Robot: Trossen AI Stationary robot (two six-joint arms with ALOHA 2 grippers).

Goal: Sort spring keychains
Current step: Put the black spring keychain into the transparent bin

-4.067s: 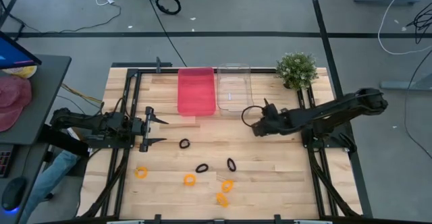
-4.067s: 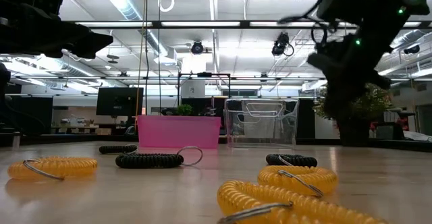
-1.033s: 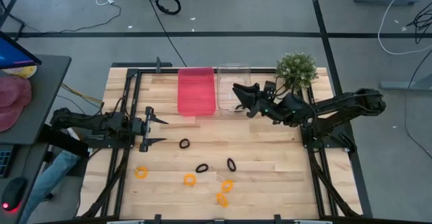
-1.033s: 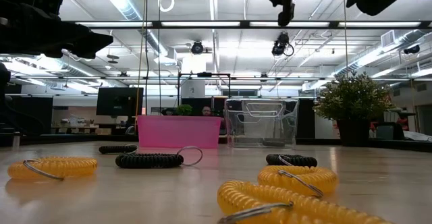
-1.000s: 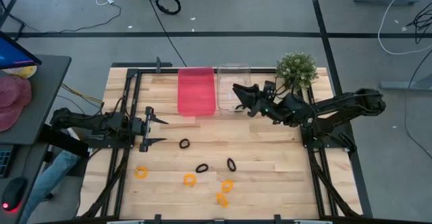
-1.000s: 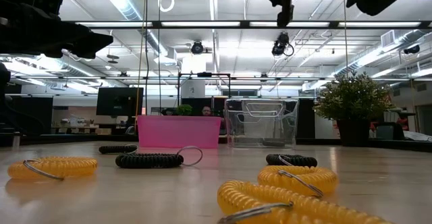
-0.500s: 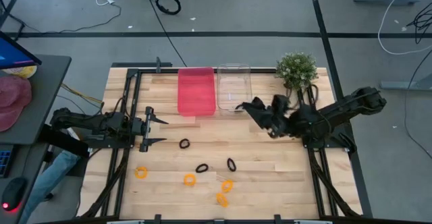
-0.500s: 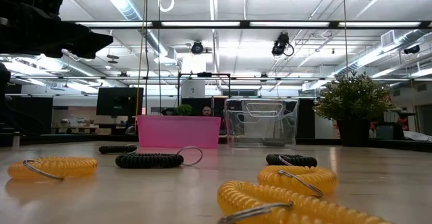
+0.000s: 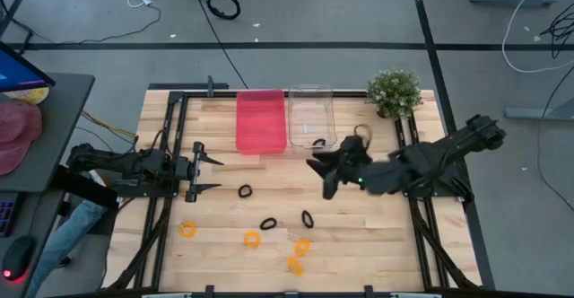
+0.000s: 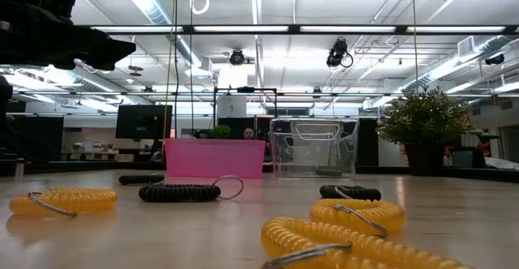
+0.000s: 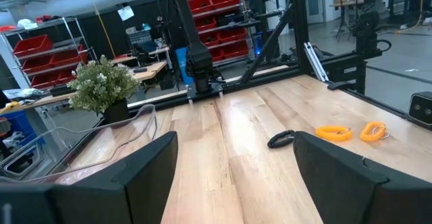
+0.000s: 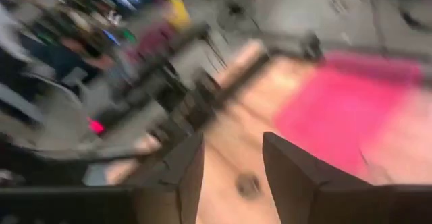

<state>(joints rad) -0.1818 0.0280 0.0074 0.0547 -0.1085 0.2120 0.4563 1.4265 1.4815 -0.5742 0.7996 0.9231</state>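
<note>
Three black spring keychains (image 9: 245,190) (image 9: 268,223) (image 9: 308,218) and several orange ones (image 9: 252,239) lie flat on the near half of the table. One more black keychain (image 9: 319,142) lies inside the clear bin (image 9: 310,100). My right gripper (image 9: 318,178) hangs open above the table's middle, just near of the clear bin, with nothing between its fingers. In its blurred wrist view a black keychain (image 12: 247,183) lies on the wood ahead of the right gripper (image 12: 233,163). My left gripper (image 9: 215,174) waits open at the table's left side, also seen as the left gripper (image 11: 233,156).
The pink bin (image 9: 261,120) stands left of the clear bin at the far edge. A potted plant (image 9: 394,92) sits at the far right corner. Bare wood lies between the bins and the keychains. In the low view orange keychains (image 10: 349,216) lie close to the camera.
My right gripper has risen and moved a little toward the table's left, turning to point left, and has left the top of the low view. The black keychain in the clear bin now shows uncovered.
</note>
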